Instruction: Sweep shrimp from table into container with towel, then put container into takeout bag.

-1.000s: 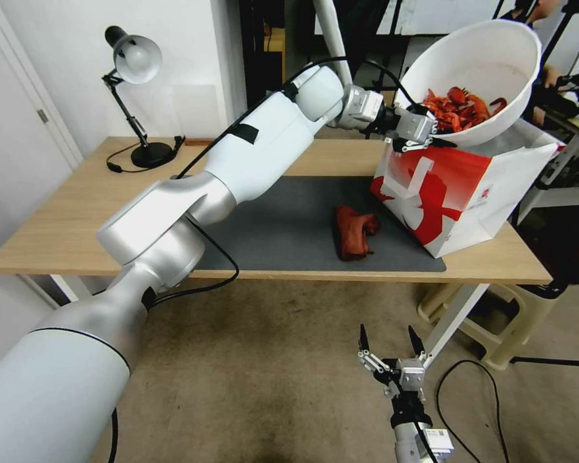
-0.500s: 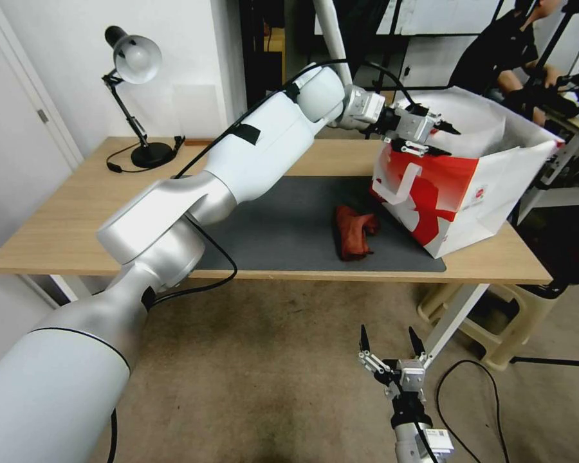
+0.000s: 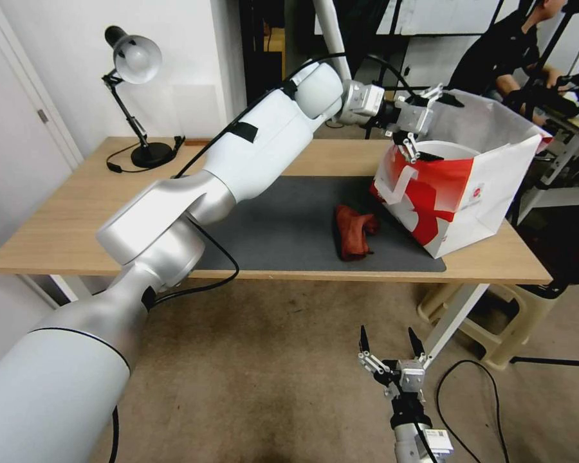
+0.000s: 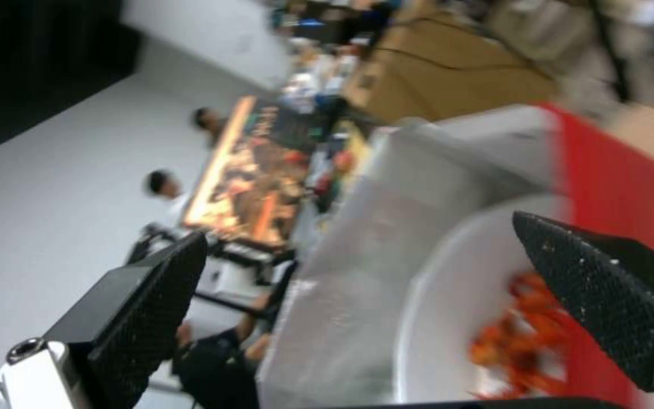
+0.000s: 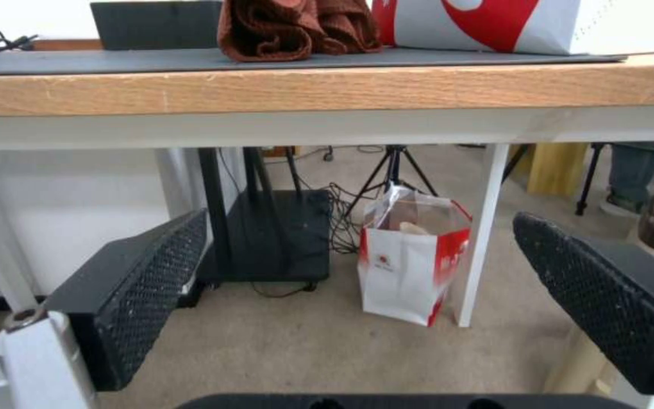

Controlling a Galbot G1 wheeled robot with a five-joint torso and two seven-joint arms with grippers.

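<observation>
From my station, the counter (image 3: 71, 218) carries everything: the dark mat bare of shrimp, so I judge the sweeping done. The takeout bag (image 3: 457, 193) stands on the counter's right end, mouth open, and the bowl (image 3: 447, 150) sits inside it, its white rim showing just below the bag's edge. The left wrist view shows the shrimp (image 4: 528, 335) piled in that bowl. The towel (image 3: 354, 230) lies crumpled on the mat just beside the bag. My left gripper (image 3: 424, 125) hovers at the bag's mouth, jaws wide and holding nothing. The right gripper (image 3: 390, 339) hangs parked below the counter's edge, jaws wide too. Little seems left beyond backing the left arm clear.
</observation>
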